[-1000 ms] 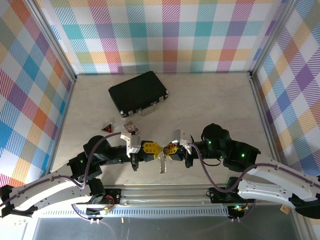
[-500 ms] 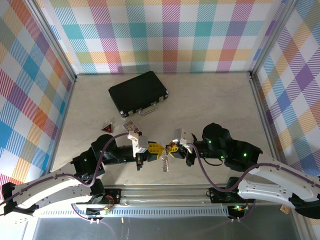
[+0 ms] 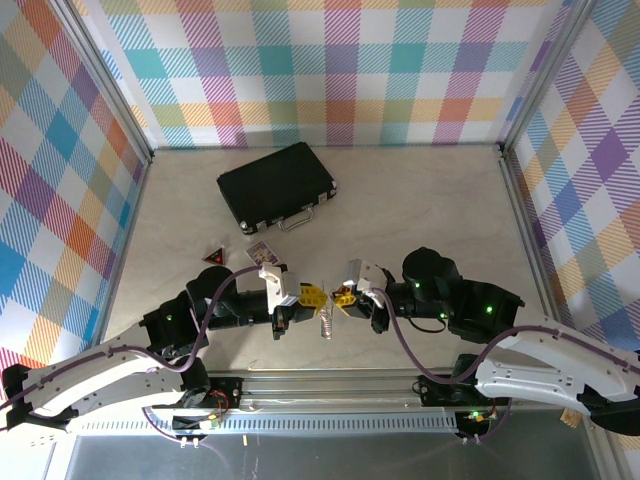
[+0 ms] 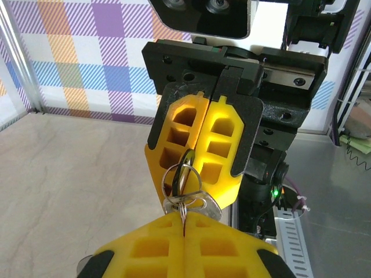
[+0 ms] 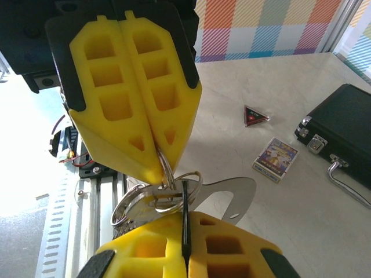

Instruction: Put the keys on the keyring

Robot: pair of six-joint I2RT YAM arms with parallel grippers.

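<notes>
Pinching the keyring point(image 4: 184, 174) from both sides: left gripper point(image 3: 312, 296) and right gripper point(image 3: 342, 296) meet tip to tip, jaws of each fully closed on the ring, keys point(image 5: 235, 197) dangling between them. Beyond lie a card box point(image 3: 261, 250), a red triangle point(image 3: 214, 257), farthest a black case point(image 3: 277, 186).

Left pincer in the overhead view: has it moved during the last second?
Yes. The left pincer has slid slightly to the right in the overhead view, ending further right of the small card box that lies beyond it.
</notes>
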